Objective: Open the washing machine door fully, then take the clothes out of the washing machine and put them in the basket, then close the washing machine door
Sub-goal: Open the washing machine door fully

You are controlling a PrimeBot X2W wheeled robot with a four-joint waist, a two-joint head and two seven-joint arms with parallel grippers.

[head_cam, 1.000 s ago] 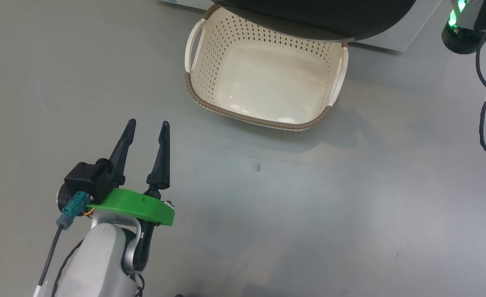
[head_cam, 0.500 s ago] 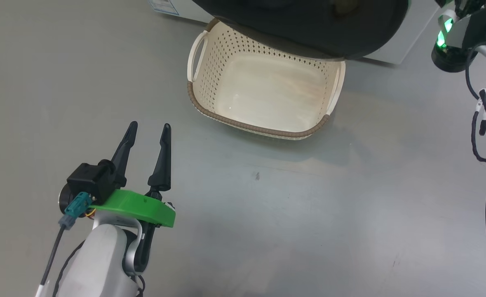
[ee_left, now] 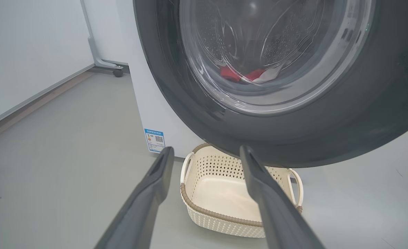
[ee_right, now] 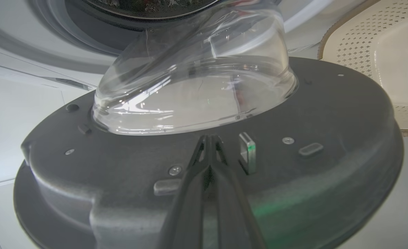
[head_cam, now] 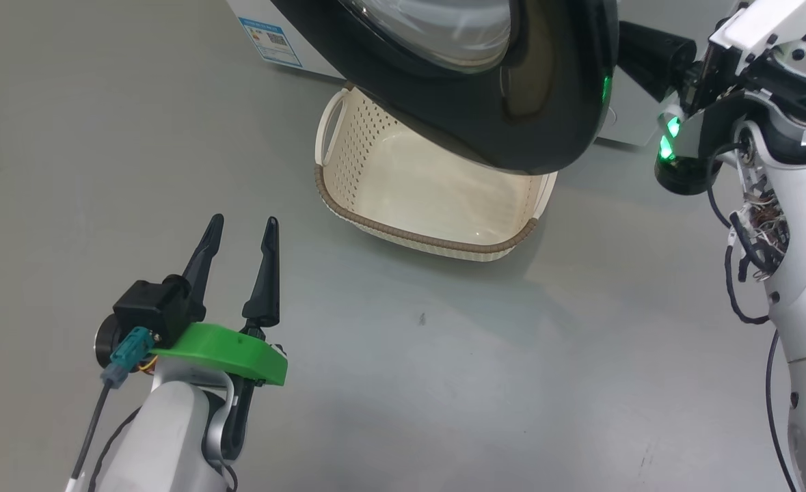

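**Item 1. Left gripper** (head_cam: pixel 244 220). Nearest the camera, low on the left over bare floor (head_cam: pixel 457 383). Its fingers were spread wide with nothing between them. It pointed toward the basket and stood well apart from it.

**Item 2. Basket** (head_cam: pixel 409 237). It stood on the floor just in front of the machine and was empty. Its far part was overhung by the door.

**Item 3. Washing machine door** (head_cam: pixel 526 130). It was partly swung out, with the black rim hanging above the basket. The glass bowl (ee_right: pixel 197 86) bulged from its inner face.

**Item 4. Right gripper** (ee_right: pixel 209 139). It was behind the door with its fingers pressed together, pinching nothing. The tips were against the dark inner face, just beside the metal latch tongue (ee_right: pixel 247 152) and below the bowl.

**Item 5. Washing machine** (ee_left: pixel 155 103). The body was white, with a blue label (ee_left: pixel 154 140) at a lower corner.

**Item 6. Clothes** (ee_left: pixel 240 74). Red and white cloth was seen through the door glass, lying low in the drum. None was out.

**Step in hand (judged).** This was the first step, opening the door. The closed right fingers appeared to be pushing the door outward from inside.

**Next move (judged).** It called for carrying that push further round the hinge until the door stood fully open and clear of the basket. The tips needed to stay on the flat inner face, off the latch and the bowl. After that, a spread gripper could reach into the drum.
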